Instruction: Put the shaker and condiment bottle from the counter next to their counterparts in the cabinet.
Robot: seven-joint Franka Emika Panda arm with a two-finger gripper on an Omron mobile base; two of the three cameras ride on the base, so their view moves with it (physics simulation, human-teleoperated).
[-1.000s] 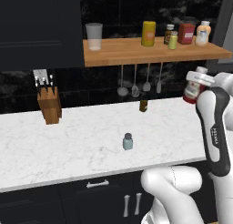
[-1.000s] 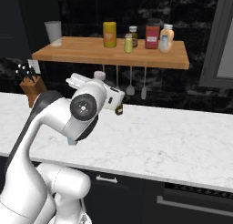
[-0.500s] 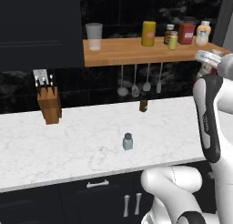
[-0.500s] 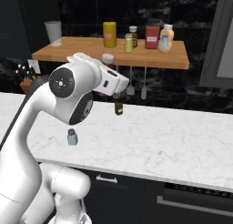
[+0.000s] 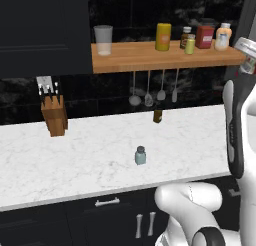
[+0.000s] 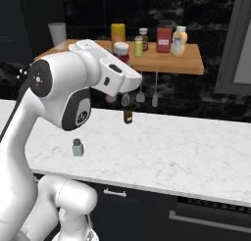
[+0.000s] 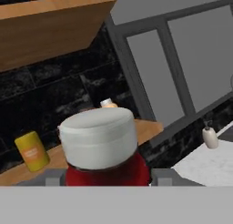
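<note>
On the white marble counter point(image 5: 100, 155) we see the shaker point(image 5: 140, 155) standing, while our gripper point(image 7: 107, 176) clasps the condiment bottle point(image 7: 102, 145) aloft near the cabinet point(image 5: 150, 57) shelf's right end.

Black veined backsplash wall point(image 5: 125, 97) behind. Ladles and spoons point(image 5: 152, 92) hanging below and left of the end effector. Wooden knife block point(image 5: 54, 117) far left. Grey-framed window point(image 6: 240, 44) to its right. Dark drawers point(image 5: 107, 215) beneath.

- a kitchen
- white marble counter point(image 5: 90, 160) over dark drawers
- knife block point(image 5: 54, 117) by the wall
- ladles point(image 5: 148, 97) hanging under a wooden shelf point(image 5: 145, 57) of jars
</note>
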